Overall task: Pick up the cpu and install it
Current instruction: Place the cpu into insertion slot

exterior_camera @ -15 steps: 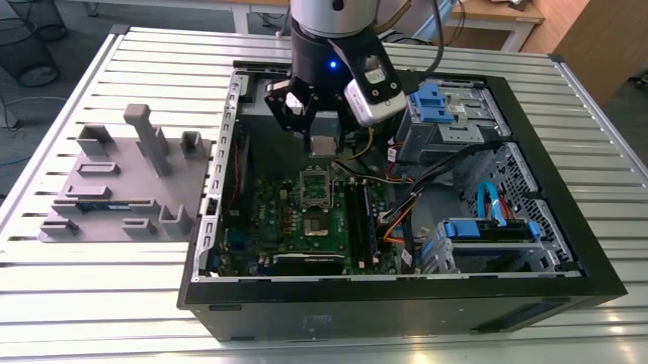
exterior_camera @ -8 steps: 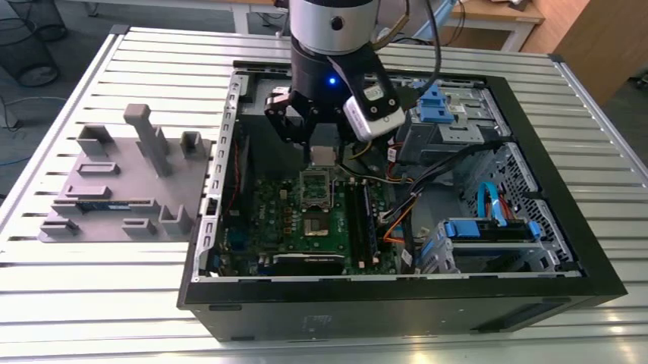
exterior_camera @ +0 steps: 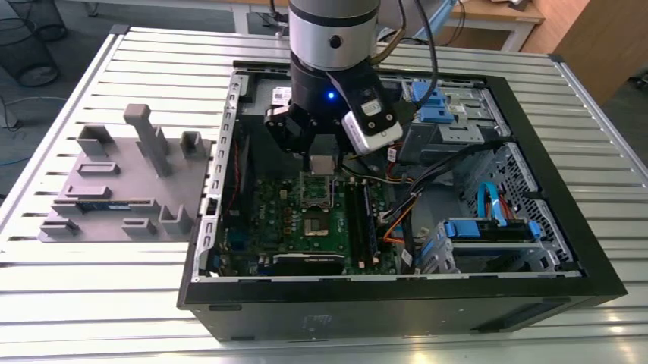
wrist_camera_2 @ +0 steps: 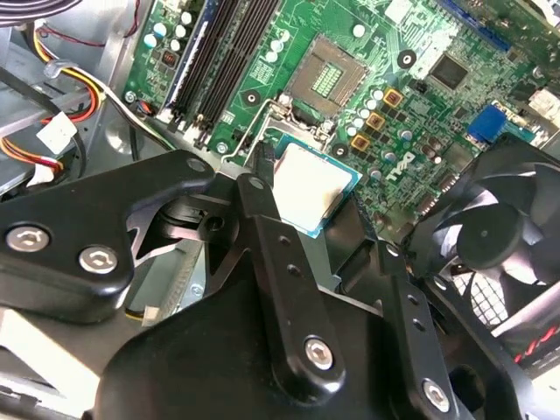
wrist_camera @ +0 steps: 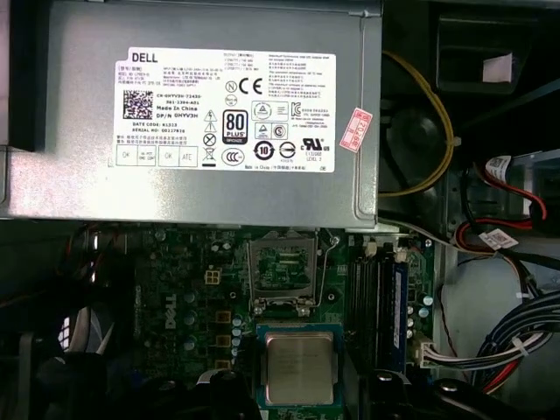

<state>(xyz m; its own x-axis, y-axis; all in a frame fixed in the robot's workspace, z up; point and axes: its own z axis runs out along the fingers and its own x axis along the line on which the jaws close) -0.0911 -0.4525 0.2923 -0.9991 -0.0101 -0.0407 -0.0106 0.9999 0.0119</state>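
Note:
The cpu (wrist_camera_2: 311, 185) is a small square chip with a shiny silver top and a green rim. My gripper (wrist_camera_2: 308, 199) is shut on it, one black finger (wrist_camera_2: 259, 194) on each side. In the exterior view the cpu (exterior_camera: 322, 164) hangs under the gripper (exterior_camera: 322, 161), inside the open computer case and just above the motherboard. The open socket (wrist_camera: 282, 269) lies bare on the green board, a short way from the held cpu (wrist_camera: 298, 367). In the second wrist view the socket (wrist_camera_2: 328, 79) sits beyond the chip.
A grey power supply box (wrist_camera: 192, 114) borders the socket. Dark memory sticks (wrist_camera_2: 219, 61) run beside it, and a black fan (wrist_camera_2: 503, 232) stands close to the gripper. Coloured cables (wrist_camera: 499, 227) and blue drive bays (exterior_camera: 486, 227) crowd the case. A grey tray (exterior_camera: 121, 189) rests on the exterior view's left.

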